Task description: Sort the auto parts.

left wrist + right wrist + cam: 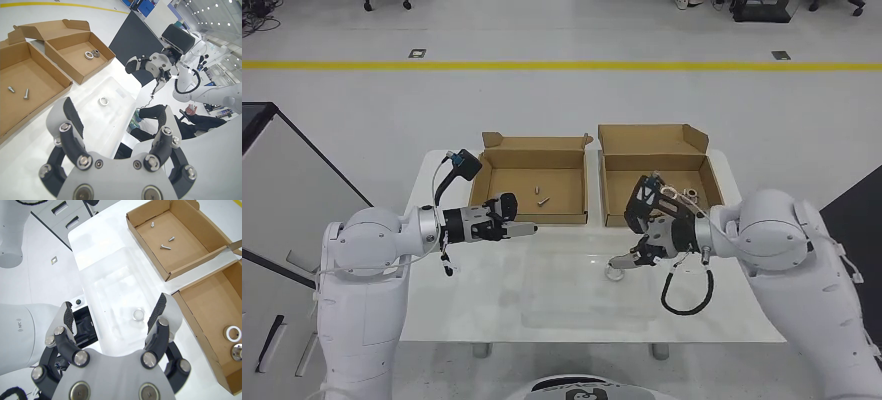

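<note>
While the left end effector (117, 108) is hanging with its fingers spread wide and gripping nothing, the right end effector (115, 302) is also gaping wide and empty. It is hovering near the loose ring (138, 314), with one finger close beside it. The left end effector is staying well apart from that ring. The loose ring is lying flat in the clear plastic tray on the white worktop (462, 300). It is showing as a short, smooth, silvery band with an open centre. Beyond the loose ring, two open cardboard boxes are sitting side by side. The nearer box (204, 306) is holding a pale collar (233, 333) and a flanged hub (237, 349). The bolt box (147, 251), farther from the ring, is holding three bolts (165, 247).
</note>
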